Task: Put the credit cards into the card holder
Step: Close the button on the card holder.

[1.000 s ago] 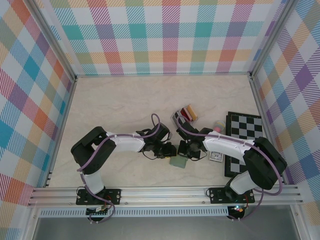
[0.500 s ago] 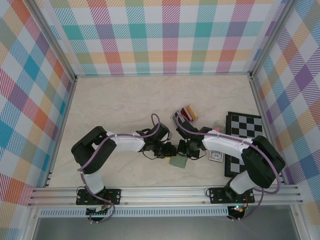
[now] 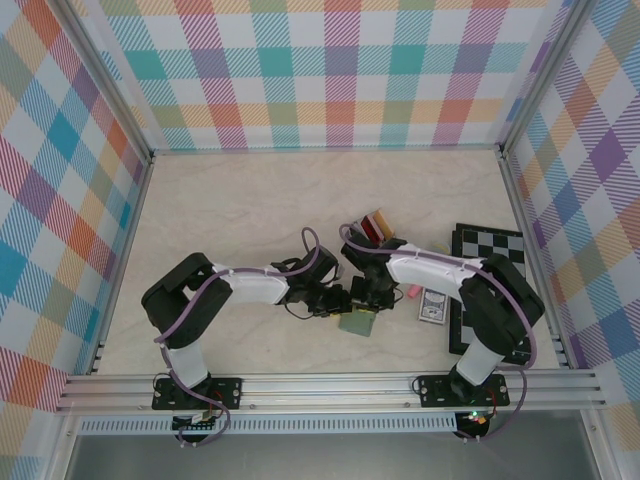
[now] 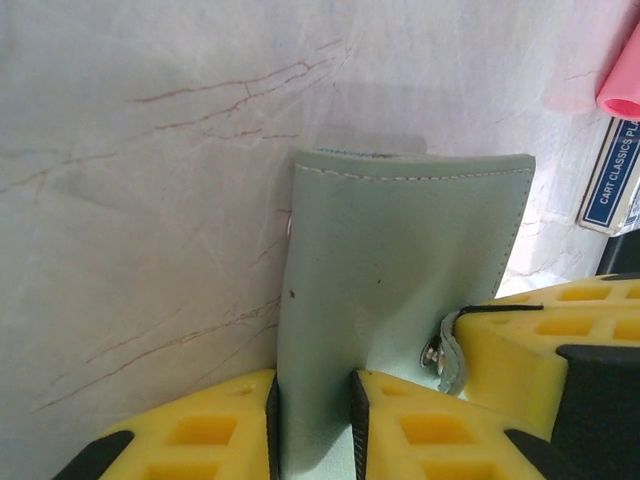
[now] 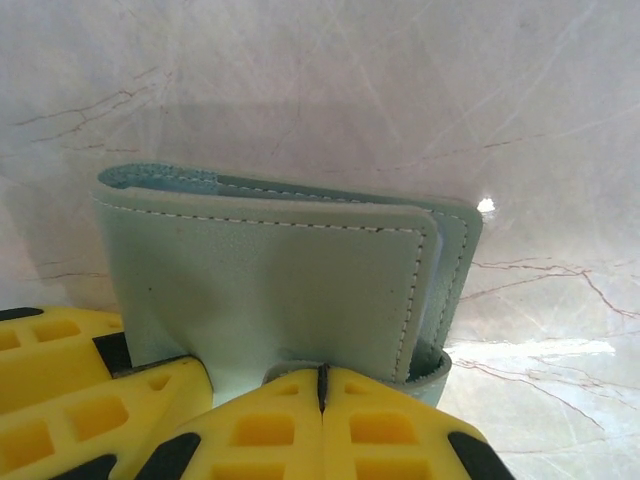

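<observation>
The marble surface (image 3: 220, 220) lies wide and bare to the left of the left claw (image 4: 313, 400) and beyond it. That is where I have open room.

To the right of the right claw (image 5: 320, 385) sits one chessboard (image 3: 492, 255). It is close to the side rail, and its near part is hidden under the right arm.

The one sage-green card holder (image 4: 400, 260) is folded and sits at the tips of both claws. The left claw holds the folded side of it between its pads. The right claw is pressed together on what looks like the thin snap tab, though that contact is hard to make out.

One blue playing-card box (image 4: 610, 170) lies right of the right claw, cut off by the frame edge in the left wrist view.

The credit cards (image 3: 378, 224) stand beyond the right claw. I can make out a dark red one and a tan one, and the rest are too small to count.

One pink stick (image 4: 622, 90) shows just its tip beside the box.
</observation>
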